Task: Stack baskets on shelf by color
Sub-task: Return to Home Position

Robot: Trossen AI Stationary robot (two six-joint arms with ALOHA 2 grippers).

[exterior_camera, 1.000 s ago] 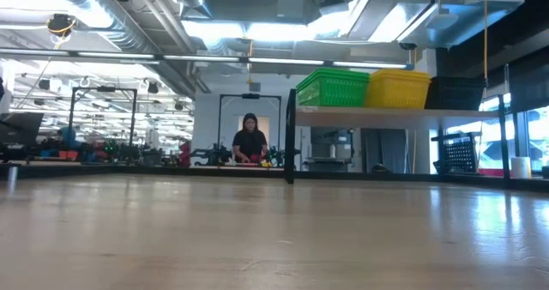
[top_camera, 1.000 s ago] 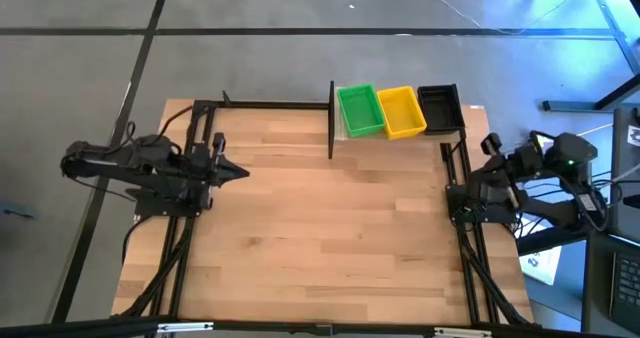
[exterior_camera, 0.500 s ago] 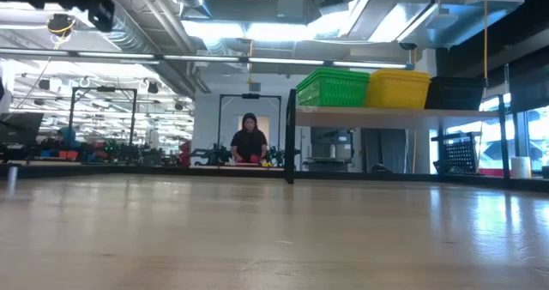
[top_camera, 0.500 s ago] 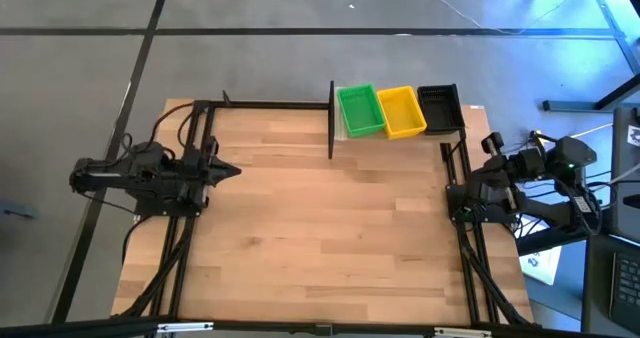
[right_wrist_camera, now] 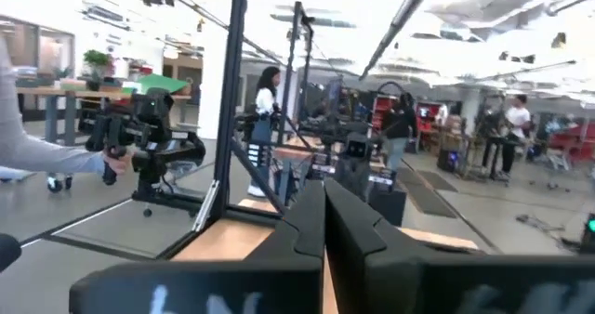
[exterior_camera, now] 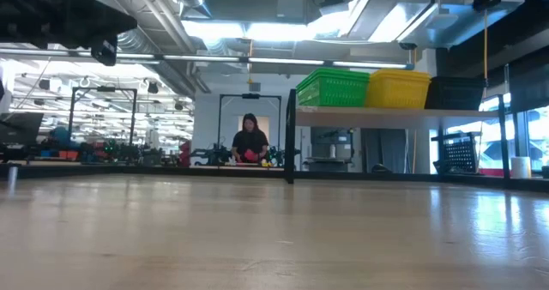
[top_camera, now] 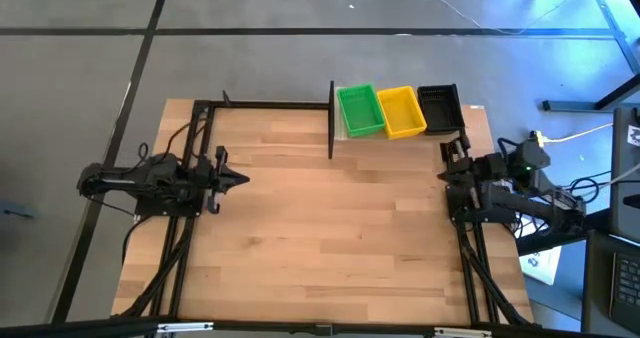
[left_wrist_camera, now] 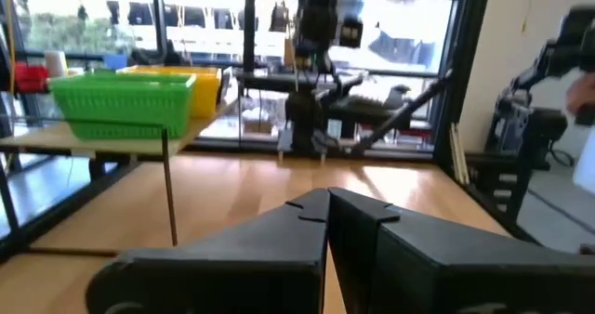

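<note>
Green baskets [top_camera: 360, 110], yellow baskets [top_camera: 402, 111] and black baskets [top_camera: 440, 107] stand side by side on the shelf [top_camera: 473, 111] at the table's far edge. The low view shows them in a row on the pale board [exterior_camera: 377, 112]. How many are nested in each colour cannot be seen. My left gripper [top_camera: 243, 180] hovers shut over the table's left side, pointing right. Its wrist view shows the shut fingers [left_wrist_camera: 327, 201] with the green basket [left_wrist_camera: 125, 105] far ahead. My right gripper [top_camera: 447, 166] is shut [right_wrist_camera: 323, 195] at the right edge, pointing left.
Black frame rails run along the table's left [top_camera: 185, 248] and right [top_camera: 470, 248] sides. A black shelf post [top_camera: 331, 118] stands left of the green baskets. Bare wooden tabletop [top_camera: 330, 228] lies between the arms. A person [exterior_camera: 250, 140] stands in the room beyond.
Both arms have come down: they now show at the top corners of the low view, where they did not a second ago. The right arm has also swung left, from beyond the table's right edge in over its right rail. The baskets have not moved.
</note>
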